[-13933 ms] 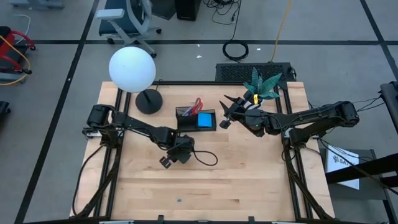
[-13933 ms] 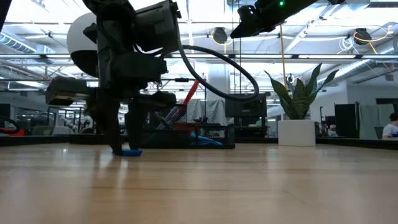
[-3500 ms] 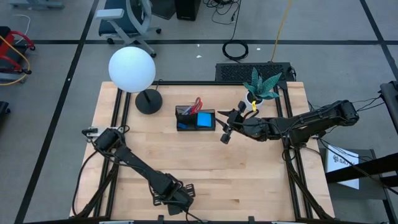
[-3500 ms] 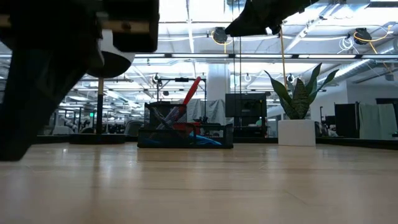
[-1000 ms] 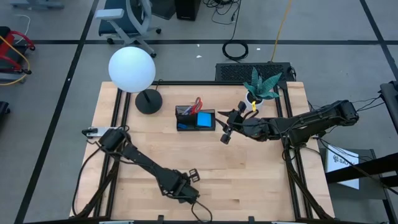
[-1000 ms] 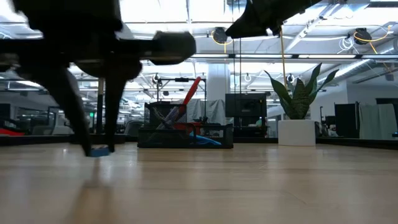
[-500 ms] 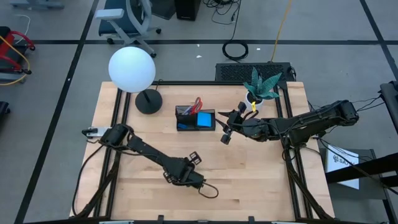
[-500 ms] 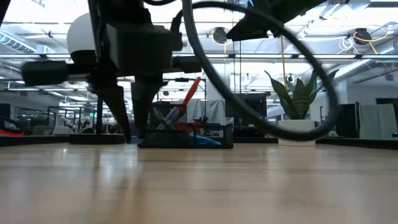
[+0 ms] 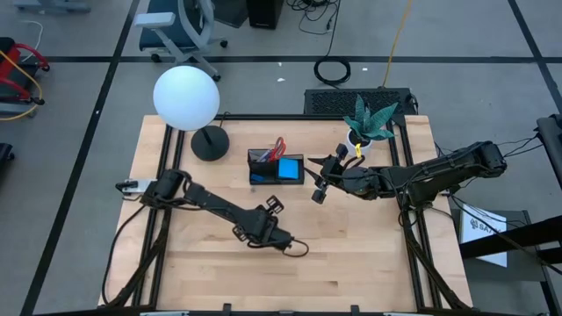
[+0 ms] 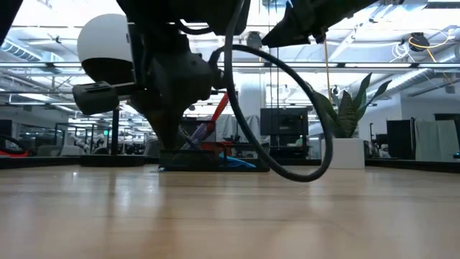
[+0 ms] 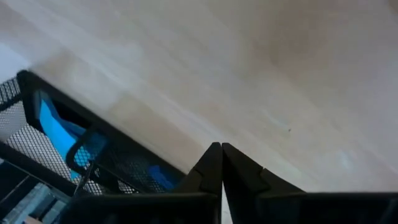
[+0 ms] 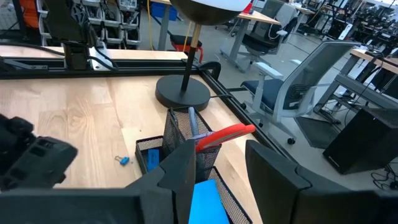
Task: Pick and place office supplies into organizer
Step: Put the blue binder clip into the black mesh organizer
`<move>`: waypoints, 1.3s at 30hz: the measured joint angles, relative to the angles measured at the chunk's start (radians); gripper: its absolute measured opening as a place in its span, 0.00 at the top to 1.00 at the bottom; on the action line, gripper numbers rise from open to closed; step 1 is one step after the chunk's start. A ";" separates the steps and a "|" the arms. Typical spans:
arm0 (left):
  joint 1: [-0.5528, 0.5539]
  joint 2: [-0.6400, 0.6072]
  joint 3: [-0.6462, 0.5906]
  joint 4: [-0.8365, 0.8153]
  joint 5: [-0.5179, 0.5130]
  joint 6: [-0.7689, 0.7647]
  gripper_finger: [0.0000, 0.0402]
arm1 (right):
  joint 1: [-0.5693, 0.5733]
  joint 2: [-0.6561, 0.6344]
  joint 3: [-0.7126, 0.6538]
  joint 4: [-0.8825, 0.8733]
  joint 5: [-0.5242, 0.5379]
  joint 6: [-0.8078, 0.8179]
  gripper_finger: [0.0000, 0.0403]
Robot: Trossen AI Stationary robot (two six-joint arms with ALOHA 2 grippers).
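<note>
On the wooden table (image 9: 369, 254), the left gripper (image 9: 270, 204) sits near the middle, at about 6 o'clock from the black mesh organizer (image 9: 277, 167) and a little apart from it. Its two fingers (image 11: 214, 163) are pressed tightly together, tip against tip, and no object shows between them in the left wrist view (a black cable (image 10: 287, 115) loops off that arm, hanging in front of the organizer in the low view).

The right gripper (image 9: 319, 182) hovers at roughly 3 o'clock from the organizer, just beside its right end, raised above the table. Its fingers (image 12: 180, 171) stand apart with nothing between them.

The organizer holds the red-handled scissors (image 12: 222, 135) standing in the taller section with the handles up, along with pens (image 12: 192, 122), and the bright blue note pad (image 9: 289, 168) lies in the lower section.

A tiny blue binder clip lies on the bare wood near the organizer, between it and the left arm, seen only from the right wrist.

The white globe lamp (image 9: 186, 97) stands at 10 o'clock from the organizer, and a potted plant (image 9: 369, 120) at 2 o'clock.
</note>
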 joint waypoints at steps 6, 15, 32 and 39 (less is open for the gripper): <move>0.023 0.000 0.000 -0.041 0.005 -0.039 0.96 | 0.000 0.000 0.000 0.000 0.000 0.000 0.67; 0.120 -0.015 -0.006 -0.165 -0.030 -0.440 0.83 | 0.000 0.000 0.000 0.000 0.000 0.007 0.67; 0.275 -0.676 -0.755 0.878 0.293 -0.796 0.90 | 0.000 0.000 -0.001 -0.006 -0.001 0.032 0.67; 0.246 -0.802 -1.089 1.368 0.296 -0.903 0.90 | 0.000 0.000 -0.001 -0.001 -0.001 0.059 0.67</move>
